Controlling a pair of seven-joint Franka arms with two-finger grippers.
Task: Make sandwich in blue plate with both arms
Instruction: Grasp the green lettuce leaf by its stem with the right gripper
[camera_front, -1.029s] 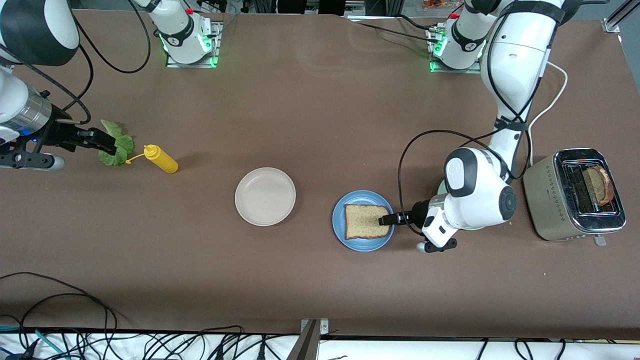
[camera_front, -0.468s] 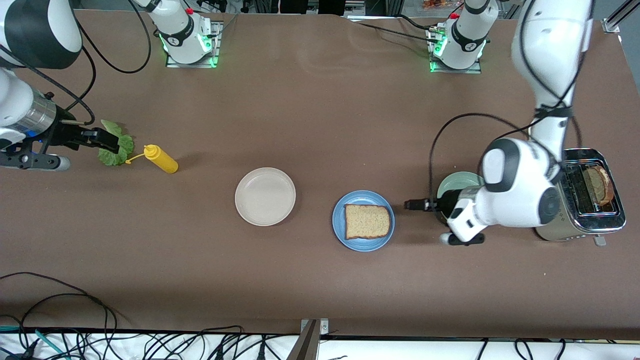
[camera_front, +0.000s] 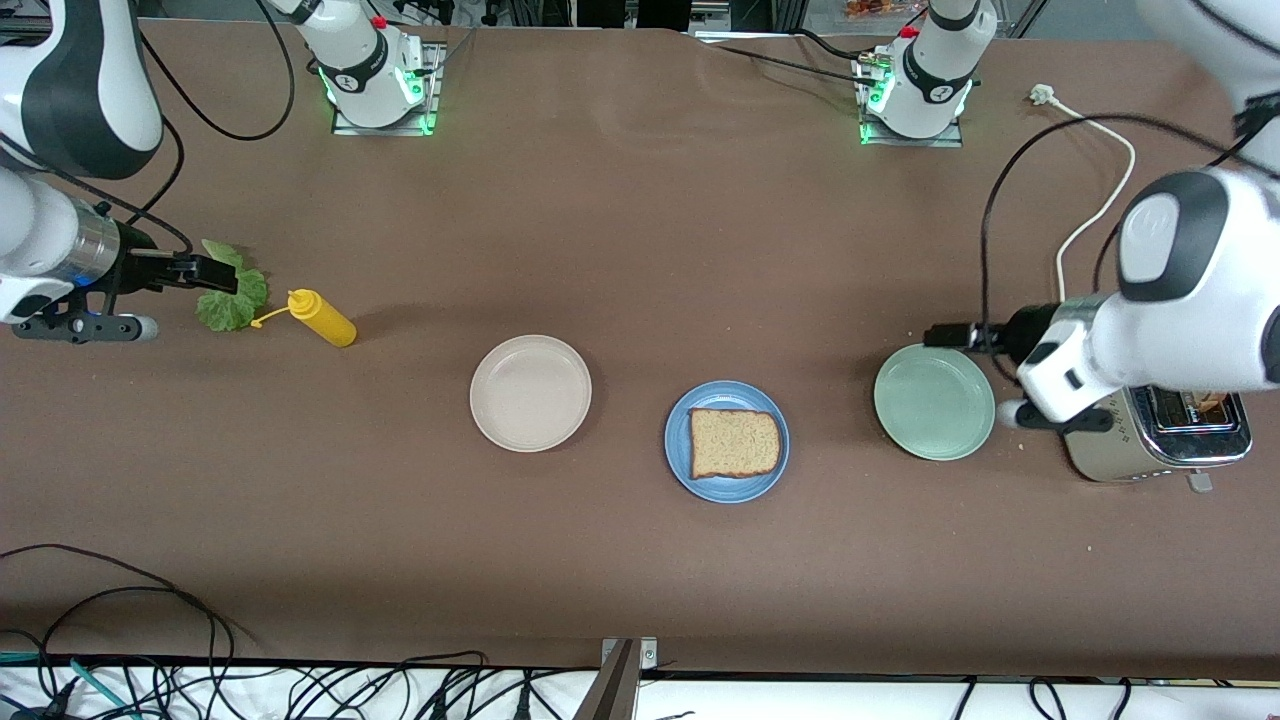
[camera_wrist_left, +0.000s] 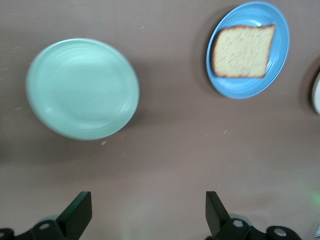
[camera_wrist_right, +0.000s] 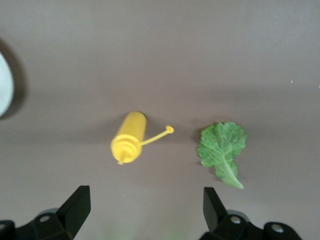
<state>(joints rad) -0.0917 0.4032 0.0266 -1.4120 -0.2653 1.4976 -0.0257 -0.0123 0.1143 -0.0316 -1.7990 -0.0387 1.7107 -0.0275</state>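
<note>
One speckled brown bread slice (camera_front: 734, 442) (camera_wrist_left: 243, 51) lies flat on the blue plate (camera_front: 680, 455) (camera_wrist_left: 250, 89). A ruffled green lettuce leaf (camera_front: 232, 300) (camera_wrist_right: 221, 147) lies on the table toward the right arm's end. My right gripper (camera_front: 205, 273) (camera_wrist_right: 145, 205) hangs open and empty in the air just beside the leaf. My left gripper (camera_front: 945, 334) (camera_wrist_left: 147, 207) is open and empty too. It is up over the table at the edge of the mint-green plate (camera_front: 934, 401) (camera_wrist_left: 82, 88).
A yellow squeeze bottle (camera_front: 322, 318) (camera_wrist_right: 129, 144) stands upright beside the lettuce. An empty cream-white plate (camera_front: 530, 393) sits next to the blue plate. A metal toaster (camera_front: 1160, 450) stands toward the left arm's end, largely covered by that arm. Its white cord (camera_front: 1095, 200) trails toward the bases.
My left gripper has pulled back from the bread on the blue plate and swung toward the toaster, uncovering the mint-green plate. My right gripper has shifted slightly by the lettuce.
</note>
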